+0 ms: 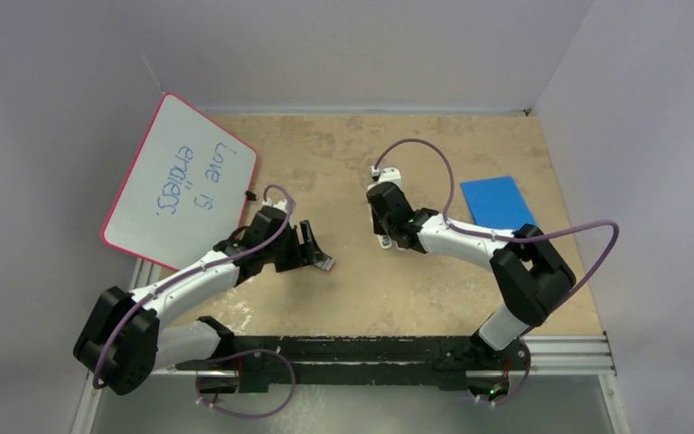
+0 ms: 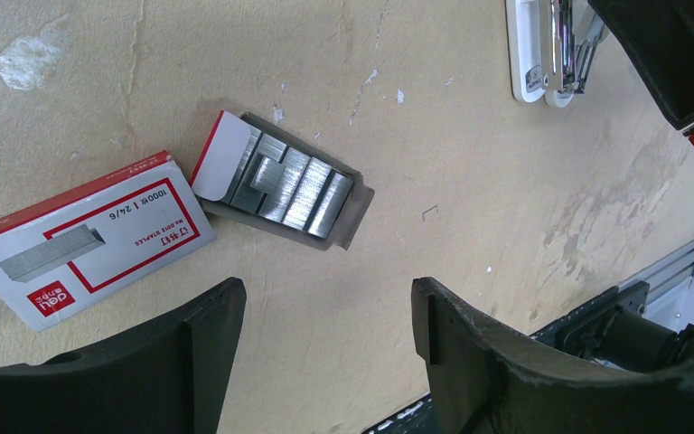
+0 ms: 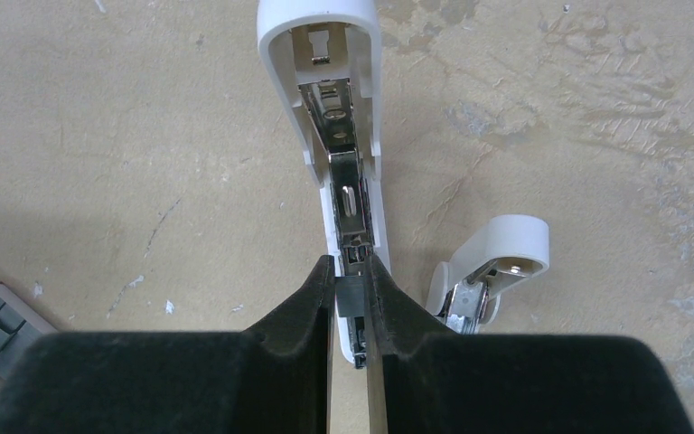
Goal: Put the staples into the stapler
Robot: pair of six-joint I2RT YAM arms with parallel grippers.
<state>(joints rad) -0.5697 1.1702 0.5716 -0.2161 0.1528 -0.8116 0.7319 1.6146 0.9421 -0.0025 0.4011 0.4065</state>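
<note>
left gripper [image 2: 325, 303]: spread wide, holding nothing, hovering just to the left of the staples
staples [image 2: 294, 185]: left of table centre, sitting in an open grey tray [image 2: 351, 224] right beside the red-and-white box [image 2: 90, 237]; the strips run diagonally in the left wrist view
staples feel: I'd guess light, stiff and slick, and the glued strips probably snap easily, so pinch one strip gently across its long sides
stapler [image 3: 339, 136]: mid-table, flipped open with the metal channel facing up, long axis running straight away from the right gripper, rounded end pointing off it
right gripper [image 3: 351, 282]: narrow, clamped on a small strip of staples at the stapler's open channel
</note>
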